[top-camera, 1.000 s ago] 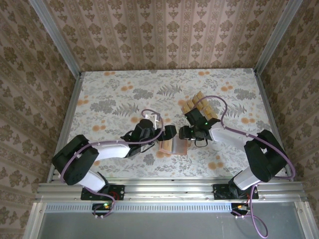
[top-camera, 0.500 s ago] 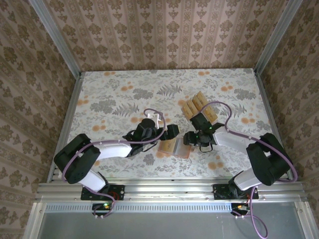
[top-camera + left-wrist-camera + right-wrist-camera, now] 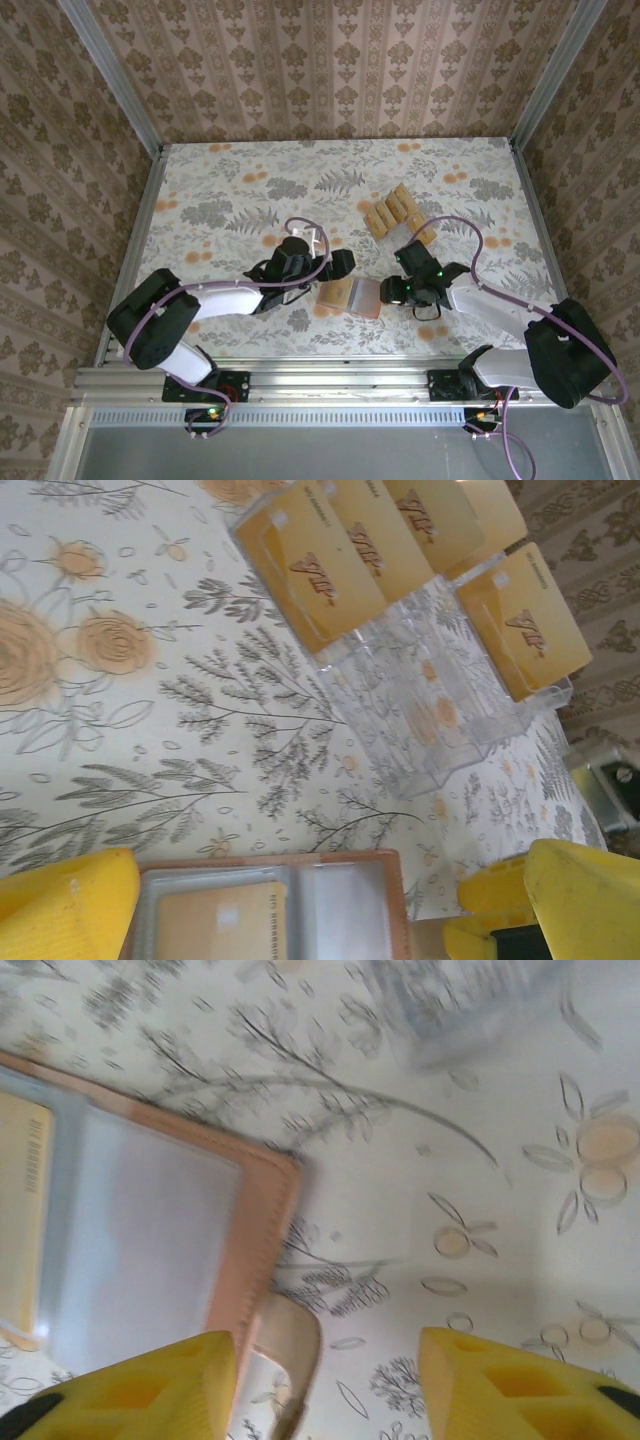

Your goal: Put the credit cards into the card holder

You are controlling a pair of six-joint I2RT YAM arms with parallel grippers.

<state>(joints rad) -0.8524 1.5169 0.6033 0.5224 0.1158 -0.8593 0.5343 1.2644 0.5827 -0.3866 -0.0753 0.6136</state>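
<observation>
Counting in the left wrist view gives five credit cards standing in a clear stand across the upper right of the frame. A sixth card lies in the left pocket of the one card holder, which the bottom edge cuts off. From above, the stand's cards show as separate tan shapes right of centre. The open holder lies at lower centre of the flowered table, between the two grippers. The left gripper is spread wide, its yellow fingers at the bottom corners gripping nothing. The right gripper is half closed and closing, its fingers apart. Its blurred wrist view shows a pale brown tab at the holder's corner.
</observation>
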